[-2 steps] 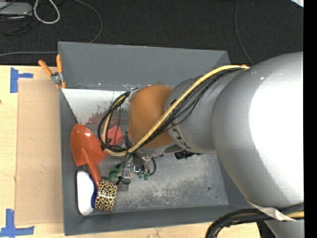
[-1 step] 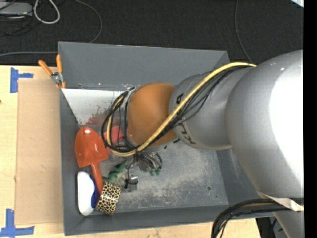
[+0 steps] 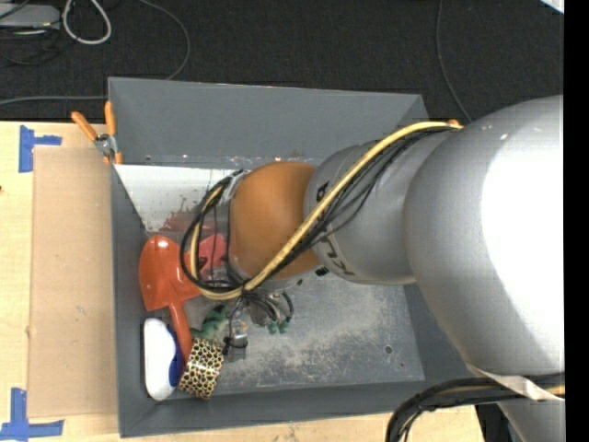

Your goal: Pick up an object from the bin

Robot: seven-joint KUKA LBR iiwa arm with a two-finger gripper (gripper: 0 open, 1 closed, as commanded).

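the bin (image 3: 276, 109) holds its things in its left half. the scoop (image 3: 161, 274) lies along the left wall, bowl toward the back, handle toward the front. a rounded bottle (image 3: 158, 357) lies in the front left corner, just left of the handle. a roll of tape (image 3: 202, 369) sits at the handle's end, on its right. the arm (image 3: 442, 210) reaches in from the right, with its wrist over the middle. the gripper's small green fittings show beneath the wrist, right of the roll.
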